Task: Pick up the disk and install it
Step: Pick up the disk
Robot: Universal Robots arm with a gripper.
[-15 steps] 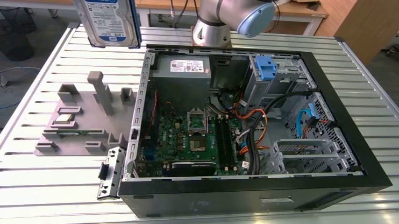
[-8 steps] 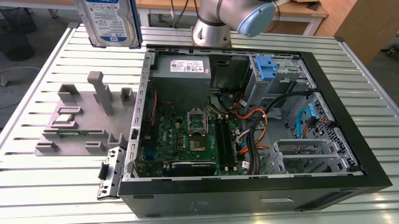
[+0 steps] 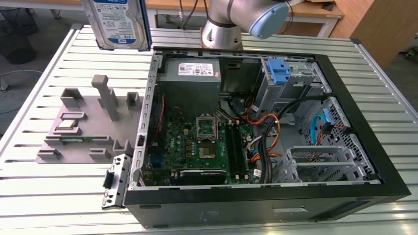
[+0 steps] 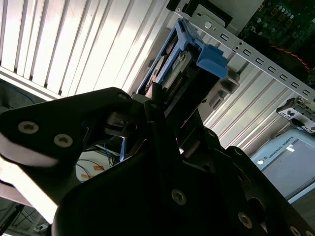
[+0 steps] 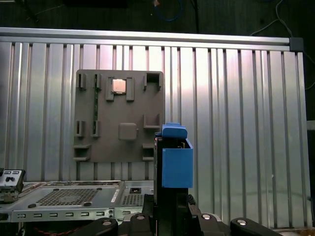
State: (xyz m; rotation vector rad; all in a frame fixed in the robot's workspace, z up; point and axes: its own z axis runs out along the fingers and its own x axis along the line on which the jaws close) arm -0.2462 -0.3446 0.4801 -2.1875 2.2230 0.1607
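Note:
The disk (image 3: 121, 24), silver with a white-and-blue label and a blue bracket, hangs upright high over the far left of the table in the exterior view. My gripper (image 5: 170, 209) is shut on its upper end, and the blue bracket (image 5: 176, 160) sticks out beyond the black fingers. In the second wrist view the disk (image 4: 184, 61) runs edge-on out of the gripper (image 4: 165, 108), pointing toward the slatted table and the edge of the case. The open computer case (image 3: 365, 105) lies on its side to the exterior view's right of the disk.
A grey parts fixture (image 3: 91, 129) holding a chip and a memory stick lies on the slatted table (image 3: 39, 196), left of the case. Inside the case are a grey power supply (image 3: 193, 73), a blue latch piece (image 3: 279, 71), cables and the motherboard (image 3: 196, 147). The arm's base (image 3: 222, 29) stands behind.

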